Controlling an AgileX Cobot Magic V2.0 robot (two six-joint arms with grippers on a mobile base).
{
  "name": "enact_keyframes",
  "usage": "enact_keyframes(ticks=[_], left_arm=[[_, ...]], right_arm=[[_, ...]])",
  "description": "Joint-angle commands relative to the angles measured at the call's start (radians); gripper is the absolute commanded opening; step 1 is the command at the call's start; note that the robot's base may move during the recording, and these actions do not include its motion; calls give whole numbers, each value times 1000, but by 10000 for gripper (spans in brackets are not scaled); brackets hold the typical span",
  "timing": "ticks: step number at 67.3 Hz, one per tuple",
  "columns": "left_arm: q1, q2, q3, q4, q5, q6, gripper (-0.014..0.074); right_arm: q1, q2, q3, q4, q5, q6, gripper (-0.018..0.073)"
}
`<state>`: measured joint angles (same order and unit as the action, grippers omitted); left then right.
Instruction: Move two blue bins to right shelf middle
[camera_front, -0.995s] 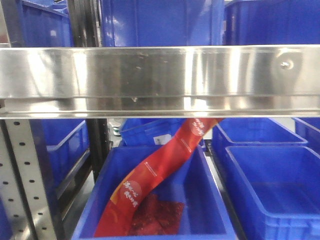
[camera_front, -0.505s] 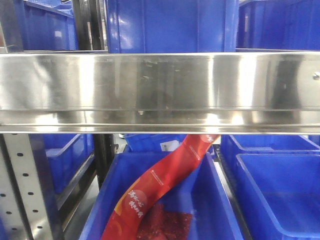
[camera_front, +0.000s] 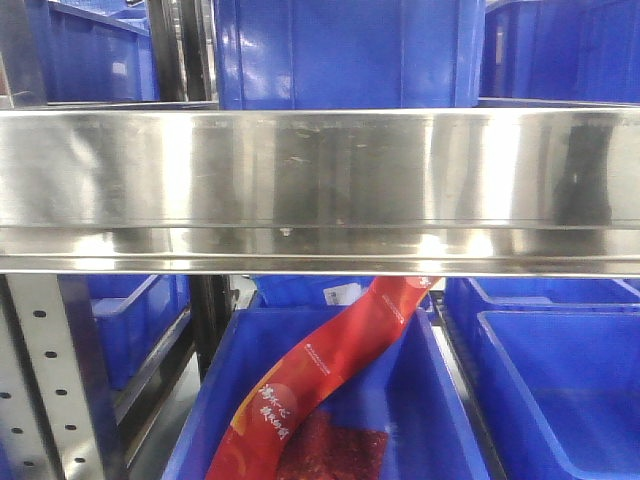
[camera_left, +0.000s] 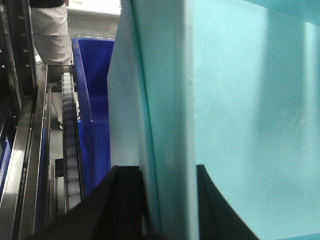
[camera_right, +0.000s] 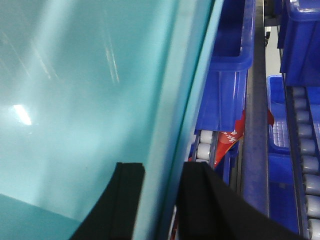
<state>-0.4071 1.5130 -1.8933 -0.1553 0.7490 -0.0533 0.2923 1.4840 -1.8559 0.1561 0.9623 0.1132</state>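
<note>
Held by both arms: left gripper (camera_left: 167, 192) clamped over one side wall of the blue bin (camera_front: 345, 50), right gripper (camera_right: 162, 192) pinching the opposite wall, jaws narrow on the rims. Carried above the steel shelf rail (camera_front: 320, 180), over the lower bin with a red banner (camera_front: 330, 375). Probably stiff, light, smooth plastic; best gripped at the thick rim, pressure even, kept level.
</note>
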Motion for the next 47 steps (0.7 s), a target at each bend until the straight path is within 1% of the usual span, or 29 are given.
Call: enact_keyframes(ticks=[1, 47], left_arm=[[-6, -29, -24, -76, -109, -3, -111], [-6, -29, -24, -76, -109, -3, -111]], right_arm=[[-3, -7, -9, -4, -59, -15, -162], [-3, -7, -9, -4, -59, -15, -162]])
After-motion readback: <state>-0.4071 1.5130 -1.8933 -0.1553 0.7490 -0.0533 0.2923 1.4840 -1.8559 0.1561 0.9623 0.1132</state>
